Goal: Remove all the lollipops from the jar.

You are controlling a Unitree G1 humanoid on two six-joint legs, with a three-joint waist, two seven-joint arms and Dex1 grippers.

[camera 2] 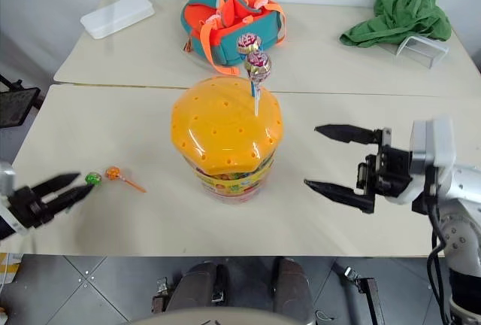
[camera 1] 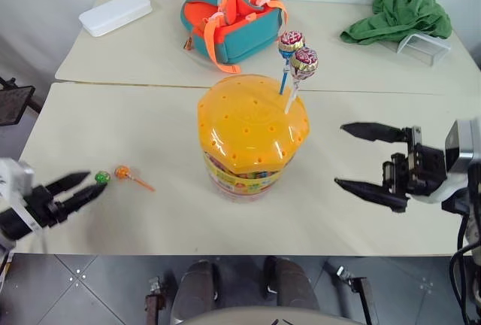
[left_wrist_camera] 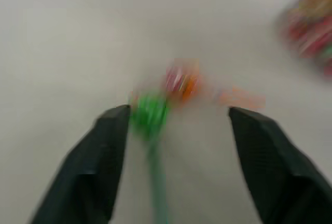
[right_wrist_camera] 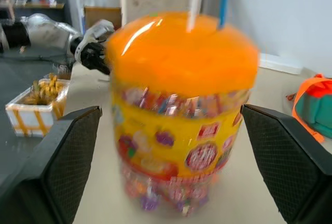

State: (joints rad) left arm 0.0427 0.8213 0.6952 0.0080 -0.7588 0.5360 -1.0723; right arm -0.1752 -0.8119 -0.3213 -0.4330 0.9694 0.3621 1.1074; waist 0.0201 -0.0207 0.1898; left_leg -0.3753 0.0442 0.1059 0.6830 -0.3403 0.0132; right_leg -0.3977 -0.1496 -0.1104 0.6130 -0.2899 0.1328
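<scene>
My left gripper point(camera 1: 89, 186) gapes near the table's front edge point(camera 1: 225, 252), just off the green lollipop point(camera 1: 102, 177); my right gripper point(camera 1: 359, 158) stands wide open beside the jar point(camera 1: 252, 137), bare tabletop between.

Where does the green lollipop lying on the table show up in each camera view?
Left eye view: green lollipop at the table's near left, beside the orange lollipop.
Right eye view: same spot, just ahead of the left end effector.
Left wrist view: blurred, near centre.
Right wrist view: not in it.
Shared landmark: the jar.
</scene>
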